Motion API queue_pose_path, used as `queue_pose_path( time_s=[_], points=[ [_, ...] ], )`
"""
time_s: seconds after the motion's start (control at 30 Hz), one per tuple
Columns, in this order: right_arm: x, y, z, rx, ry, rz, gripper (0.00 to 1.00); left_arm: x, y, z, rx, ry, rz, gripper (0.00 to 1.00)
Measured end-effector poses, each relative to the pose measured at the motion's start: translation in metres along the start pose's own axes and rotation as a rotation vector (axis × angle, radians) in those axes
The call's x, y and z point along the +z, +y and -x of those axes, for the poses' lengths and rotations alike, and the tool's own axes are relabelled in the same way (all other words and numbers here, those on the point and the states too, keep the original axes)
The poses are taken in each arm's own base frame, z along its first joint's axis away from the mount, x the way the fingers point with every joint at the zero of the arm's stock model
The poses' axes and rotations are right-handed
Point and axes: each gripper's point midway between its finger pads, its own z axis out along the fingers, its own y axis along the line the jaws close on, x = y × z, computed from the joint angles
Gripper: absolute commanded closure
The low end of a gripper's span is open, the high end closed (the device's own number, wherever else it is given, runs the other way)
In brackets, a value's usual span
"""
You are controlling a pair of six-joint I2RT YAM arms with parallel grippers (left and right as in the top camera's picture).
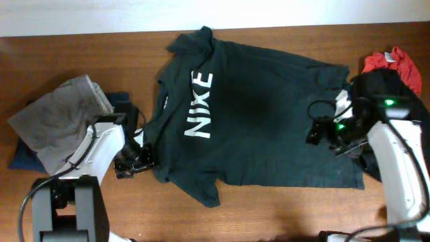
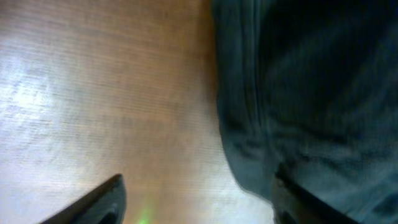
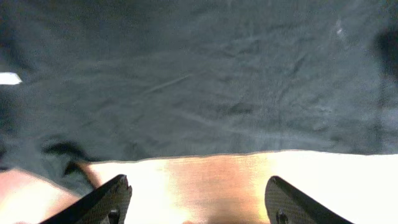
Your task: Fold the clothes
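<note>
Green-black fabric covers the middle of the wooden table [image 1: 67, 54]: a large short-sleeved T-shirt [image 1: 269, 114] lies spread flat, collar toward the left, hem toward the right, one sleeve pointing to the far edge and the other to the near edge. White block letters [image 1: 199, 105] run sideways across its chest.

At the collar end, the left gripper [image 1: 141, 161] sits low at the shirt's edge, just below the neckline and near the lower sleeve. Its wrist view shows the jaws standing apart over bare wood, with the dark, folded edge of the shirt reaching down to the right-hand jaw; nothing is pinched between them.

At the opposite end, the right gripper [image 1: 326, 134] hangs near the hem. Its wrist view shows both jaws spread wide over lit wood, the shirt's near side edge running straight across just ahead of them, apart from the tips.

Other clothes wait at the sides. A grey garment [image 1: 57, 117] lies crumpled on a navy garment [image 1: 20, 160] at the left end of the table. A red garment [image 1: 393, 62] and a black garment [image 1: 379, 84] are bunched together at the far right, behind the right arm.
</note>
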Motion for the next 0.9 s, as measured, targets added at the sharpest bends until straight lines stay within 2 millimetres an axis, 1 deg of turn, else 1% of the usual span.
queue_pose_path(
  time_s=[0.07,0.17,0.23,0.4,0.47,0.6,0.67,0.7,0.73,0.77,0.8,0.83,0.9],
  points=[
    [0.017,-0.005,-0.001,0.035,0.020,-0.008,0.27,0.004,-0.003,0.004,-0.020,-0.016,-0.043,0.37],
    [0.029,-0.011,-0.002,0.087,0.042,-0.014,0.26,0.006,-0.012,0.005,-0.021,-0.018,-0.095,0.38],
    [0.031,-0.015,0.001,0.119,0.042,-0.016,0.26,0.006,-0.017,0.006,-0.017,-0.023,-0.117,0.40],
    [0.030,-0.032,0.006,0.197,0.031,-0.020,0.25,0.010,-0.023,0.011,-0.017,-0.048,-0.148,0.54],
    [0.028,-0.039,0.007,0.230,0.025,-0.022,0.23,0.013,-0.023,0.008,-0.017,-0.040,-0.151,0.58],
    [0.025,-0.054,0.010,0.282,0.013,-0.023,0.22,0.017,-0.022,0.003,-0.020,-0.024,-0.153,0.67],
    [0.024,-0.059,0.011,0.297,0.008,-0.023,0.22,0.018,-0.022,0.003,-0.021,-0.026,-0.155,0.76],
    [0.023,-0.062,0.011,0.299,0.006,-0.024,0.22,0.018,-0.022,0.004,-0.022,-0.029,-0.156,0.83],
    [0.023,-0.063,0.011,0.301,0.005,-0.024,0.22,0.018,-0.022,0.005,-0.022,-0.033,-0.156,0.92],
    [0.023,-0.065,0.011,0.304,0.003,-0.025,0.22,0.018,-0.022,0.006,-0.024,-0.037,-0.155,1.00],
    [0.023,-0.067,0.011,0.304,0.002,-0.028,0.24,0.018,-0.021,0.006,-0.022,-0.041,-0.151,0.99],
    [0.023,-0.068,0.011,0.303,0.002,-0.032,0.28,0.018,-0.020,0.007,-0.021,-0.043,-0.147,1.00],
    [0.026,-0.070,0.009,0.299,0.007,-0.039,0.49,0.018,-0.017,0.008,-0.031,-0.047,-0.142,0.99]
  ],
)
